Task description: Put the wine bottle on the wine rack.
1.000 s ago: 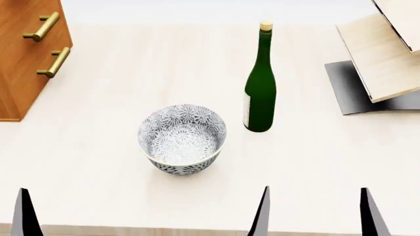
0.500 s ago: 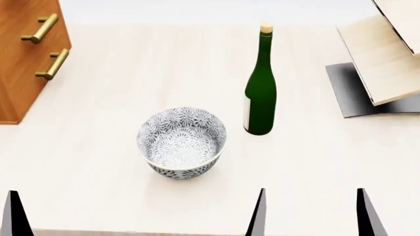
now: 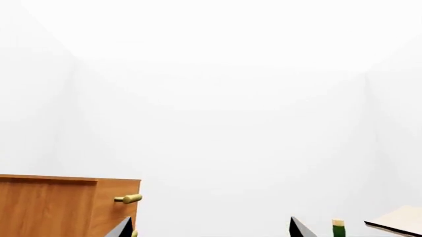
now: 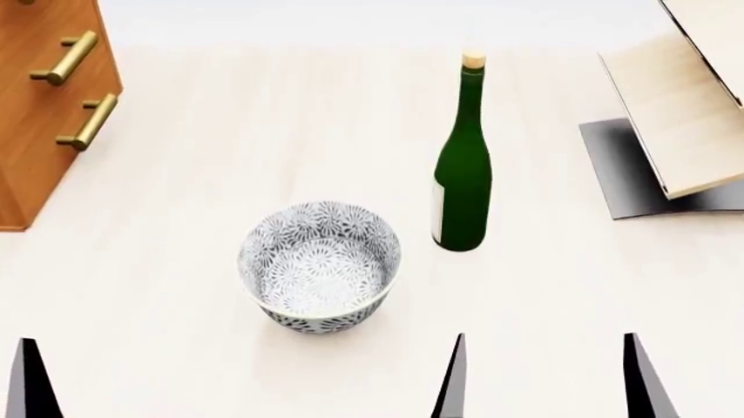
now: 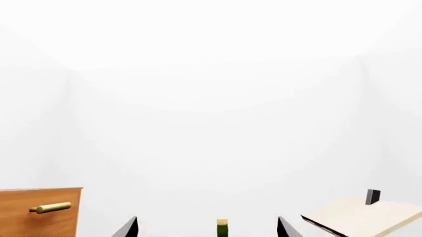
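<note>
The wine bottle (image 4: pixel 462 174) stands upright on the pale table, dark green with a tan cork, just right of the middle. The wine rack (image 4: pixel 680 113), slanted light-wood boards on a grey base, stands at the far right. My right gripper (image 4: pixel 544 383) is open at the near edge, well short of the bottle and slightly right of it. In the right wrist view the bottle's cork (image 5: pixel 222 223) shows far off between the spread fingertips of my right gripper (image 5: pixel 207 231). My left gripper (image 3: pixel 211 232) is open and empty; one fingertip (image 4: pixel 31 383) shows at the near left.
A grey patterned bowl (image 4: pixel 320 266) sits left of the bottle and nearer to me. A brown cabinet (image 4: pixel 41 113) with brass handles stands at the far left. The rack's board (image 5: pixel 362 217) carries a small black peg (image 5: pixel 372 196).
The head view has shifted: bottle, bowl and rack sit lower in the picture and the cabinet further left. Both grippers stay open at the bottom edge.
</note>
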Motion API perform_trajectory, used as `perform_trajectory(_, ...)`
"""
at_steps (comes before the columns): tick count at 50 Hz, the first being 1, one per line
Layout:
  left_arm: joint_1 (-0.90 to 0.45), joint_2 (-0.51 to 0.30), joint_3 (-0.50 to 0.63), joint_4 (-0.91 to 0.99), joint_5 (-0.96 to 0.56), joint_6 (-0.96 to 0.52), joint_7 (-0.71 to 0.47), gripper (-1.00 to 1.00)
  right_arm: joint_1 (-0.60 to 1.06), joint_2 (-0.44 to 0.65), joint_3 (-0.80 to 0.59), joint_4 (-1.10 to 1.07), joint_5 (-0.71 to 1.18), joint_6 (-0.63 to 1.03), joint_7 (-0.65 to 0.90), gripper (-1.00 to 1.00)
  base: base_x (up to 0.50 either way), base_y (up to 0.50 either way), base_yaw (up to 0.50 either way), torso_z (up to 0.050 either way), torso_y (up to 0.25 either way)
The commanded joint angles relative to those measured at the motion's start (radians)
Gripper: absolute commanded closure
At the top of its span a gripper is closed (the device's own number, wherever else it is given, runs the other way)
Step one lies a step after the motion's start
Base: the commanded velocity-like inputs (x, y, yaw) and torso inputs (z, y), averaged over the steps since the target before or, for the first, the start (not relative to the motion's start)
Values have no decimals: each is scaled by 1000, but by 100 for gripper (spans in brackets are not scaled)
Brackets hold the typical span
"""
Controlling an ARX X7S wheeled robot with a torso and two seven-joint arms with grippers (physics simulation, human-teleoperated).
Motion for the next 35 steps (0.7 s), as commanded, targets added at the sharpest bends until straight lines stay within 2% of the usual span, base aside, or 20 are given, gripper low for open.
perform_trajectory(1, -3, -9, 6, -2, -1, -2, -8, -100, 7, 10, -3, 8, 7, 9, 8, -100, 70, 0, 0, 0, 0)
perform_trajectory(35, -6, -31, 24, -10, -6, 6, -32, -100, 12, 27, -25, 26, 5, 10, 28, -100, 68, 0, 0, 0, 0)
